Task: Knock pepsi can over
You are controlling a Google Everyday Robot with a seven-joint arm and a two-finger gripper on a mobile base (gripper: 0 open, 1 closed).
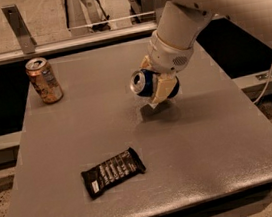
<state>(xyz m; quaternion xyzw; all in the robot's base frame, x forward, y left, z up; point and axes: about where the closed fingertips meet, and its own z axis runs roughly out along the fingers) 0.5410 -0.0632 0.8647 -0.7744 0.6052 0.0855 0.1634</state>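
Pepsi can (140, 82) sits clamped in the tool (155, 81), whose pale fingers (163, 90) are closed across the dark blue body, one on each side. The can is tipped almost onto its side, with the silver top turned away from the arm (189, 22). It hangs low over the middle of the desk (222, 149) with its shadow directly beneath; whether the lowest fingertip touches the surface cannot be told. A thin aluminium can like this is likely light, and smooth enough to slip if squeezed loosely. Its wall would probably dent under a hard pinch, so the mid-body hold across its width looks like the sensible place. Once lying flat it would probably roll freely on the level grey top. An orange-tan patterned can (44, 80) stands upright well away from the tool, towards the far corner on the side the silver top faces. A dark snack bar wrapper (113, 172) lies flat on the near side of the tool, also well apart. Nothing stands just beside the tool, so neither item seems to block setting the can down on its side.
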